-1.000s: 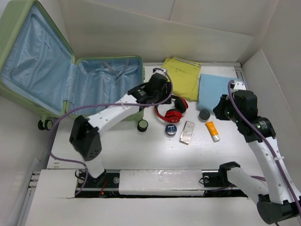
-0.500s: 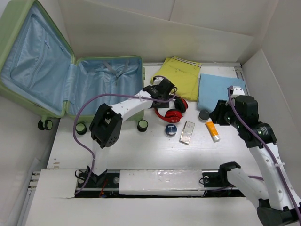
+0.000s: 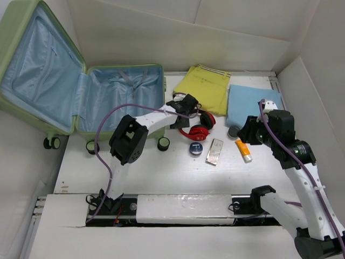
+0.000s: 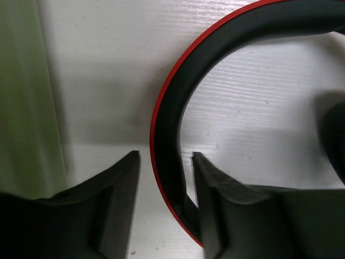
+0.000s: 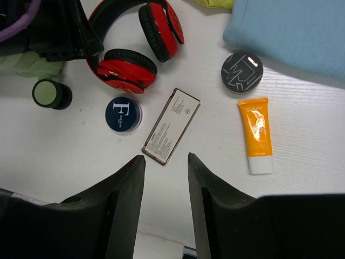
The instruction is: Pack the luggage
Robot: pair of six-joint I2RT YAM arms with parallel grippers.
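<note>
The luggage (image 3: 116,100), a pale green hard-shell suitcase, lies open at the far left; light blue lining showing; lid tilted up leftward; caster wheels nearest.

**Setting: robot lab test cell**

White board walls (image 3: 178,32) stand beyond the left gripper (image 4: 165,157) and outboard of the right gripper (image 5: 166,159). White plank table (image 3: 161,172) beneath both. At the table's near edge a mounting rail (image 3: 178,208); purple cable (image 3: 97,141) runs along the left arm (image 3: 156,117).

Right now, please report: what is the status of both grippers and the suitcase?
Left gripper open, astride the band of the headphones. Right gripper open above the table, holding nothing. Suitcase open, nothing packed in view. Nothing blocking it.
</note>
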